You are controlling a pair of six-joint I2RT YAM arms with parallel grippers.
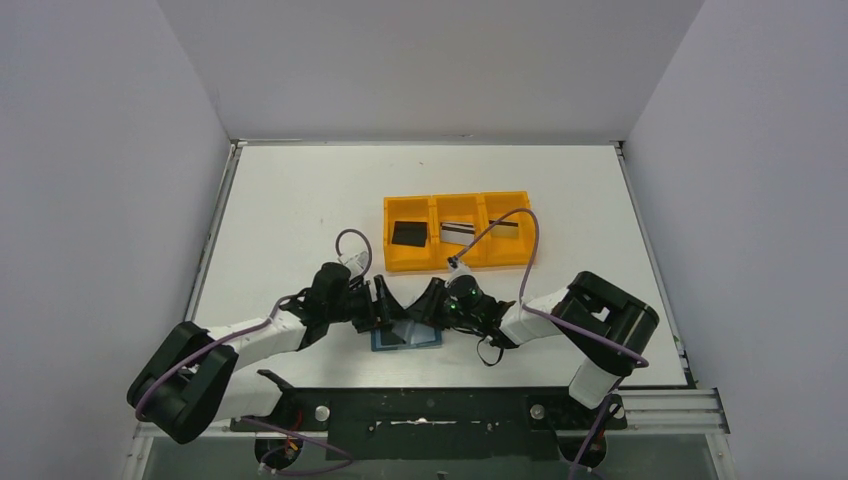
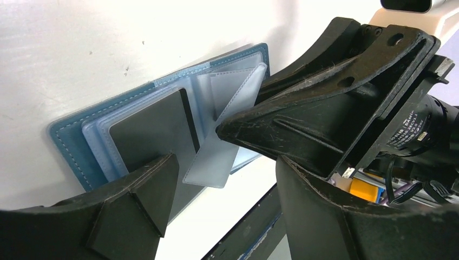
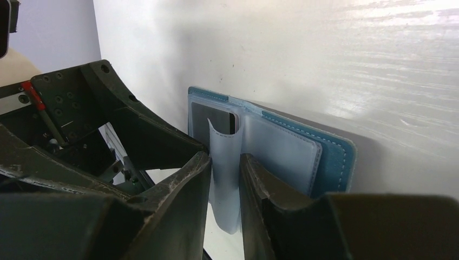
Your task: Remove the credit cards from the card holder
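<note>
The teal card holder (image 1: 405, 338) lies open on the table between my two grippers. In the left wrist view a black credit card (image 2: 151, 132) shows inside a clear pocket on the card holder's (image 2: 67, 138) left half. My left gripper (image 2: 222, 187) is open. One of its fingertips (image 2: 146, 195) rests at that card's near edge, and the other stands off the holder. My right gripper (image 3: 225, 173) is slightly open and opening around a translucent pocket sleeve (image 3: 223, 151) of the card holder (image 3: 335, 154), which stands upright. A black card (image 3: 214, 120) shows behind the sleeve.
An orange three-compartment tray (image 1: 458, 262) stands behind the grippers. It holds a black card (image 1: 407, 233), a silver card with a dark stripe (image 1: 460, 233) and another card (image 1: 504, 228). The table's front edge and black mounting rail (image 1: 430, 408) are close below the holder.
</note>
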